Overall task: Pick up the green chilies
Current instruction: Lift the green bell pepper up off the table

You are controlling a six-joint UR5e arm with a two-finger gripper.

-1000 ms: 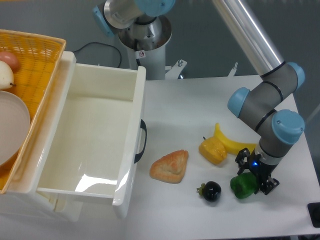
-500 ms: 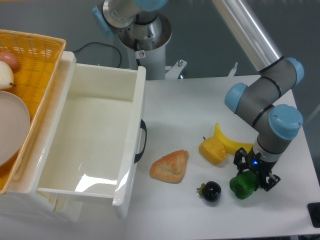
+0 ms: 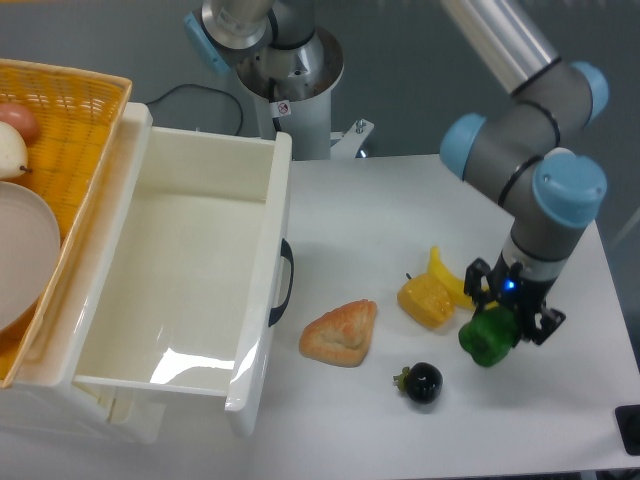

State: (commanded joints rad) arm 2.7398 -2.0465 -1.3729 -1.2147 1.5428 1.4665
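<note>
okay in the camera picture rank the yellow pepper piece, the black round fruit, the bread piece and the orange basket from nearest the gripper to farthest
1. Yellow pepper piece, just left of the gripper, which is shut on the green chilies.
2. Black round fruit, below and left.
3. Bread piece, farther left, mid-table.
4. Orange basket, far left.

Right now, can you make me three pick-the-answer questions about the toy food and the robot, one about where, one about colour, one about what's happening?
1. Where is the pastry?
A. in the basket
B. on the table by the white bin
C. in the gripper

2. What colour is the round fruit?
A. black
B. red
C. white

3. What is the gripper doing?
A. hanging open
B. holding the banana
C. gripping the green chilies

Answers: 1 B, it lies on the tabletop beside the bin handle. 2 A, it is glossy black. 3 C, the fingers close around the green toy.
</note>
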